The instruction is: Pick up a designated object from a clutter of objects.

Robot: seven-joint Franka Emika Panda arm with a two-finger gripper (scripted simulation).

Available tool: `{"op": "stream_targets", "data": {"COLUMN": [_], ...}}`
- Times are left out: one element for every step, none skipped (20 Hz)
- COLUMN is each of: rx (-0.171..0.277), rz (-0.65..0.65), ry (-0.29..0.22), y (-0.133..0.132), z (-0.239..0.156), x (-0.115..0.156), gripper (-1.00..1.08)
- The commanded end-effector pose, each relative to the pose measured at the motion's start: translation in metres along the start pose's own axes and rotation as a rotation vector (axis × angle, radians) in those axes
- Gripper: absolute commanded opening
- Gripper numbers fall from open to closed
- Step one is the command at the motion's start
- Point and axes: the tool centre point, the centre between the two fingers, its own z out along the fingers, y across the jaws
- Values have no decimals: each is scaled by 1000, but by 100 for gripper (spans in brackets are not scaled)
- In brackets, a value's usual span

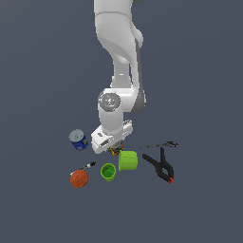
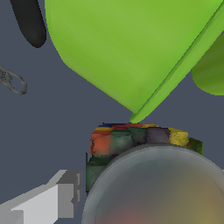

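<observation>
The designated can [image 2: 131, 142] has a silvery-grey top [image 2: 162, 188] and a dark label speckled red, yellow, orange and blue. In the exterior view only a sliver of it [image 1: 114, 151] shows under the hand. My gripper [image 1: 113, 149] is lowered right over it. In the wrist view one pale finger [image 2: 65, 194] stands just beside the can's side with a thin gap; the other finger is hidden behind the can's top. The jaws look open around the can.
A green cup on its side [image 1: 128, 160] [image 2: 131, 48] lies against the can. An upright green cup [image 1: 108, 172], orange ball [image 1: 79, 179], marker [image 1: 88, 165], blue can [image 1: 78, 140], black clamp [image 1: 161, 165] and thin tool [image 1: 159, 145] lie around.
</observation>
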Motion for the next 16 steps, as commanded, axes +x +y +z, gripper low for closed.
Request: {"op": "stream_targets", "data": {"rx": [-1,-1,-1,-1,-1,-1,-1,-1,-1,-1,-2,-2,-2,-2,-2,-2], "rz": [0,0,0,0,0,0,0,0,0,0,0,0,0,0,0,0], "ry": [1,1,1,1,1,1,1,1,1,1,1,1,1,1,1,1], "y": [0,0,0,0,0,0,0,0,0,0,1,1,1,2,2,3], "z": [1,1,1,1,1,1,1,1,1,1,0,0,-1,-2,-4,-7], "x": [0,0,0,0,0,0,0,0,0,0,0,0,0,0,1,1], "gripper": [-100,-100,-100,-100,-100,-100,-100,-100,-100,-100,-100,-100,-100,-100,-100,-100]}}
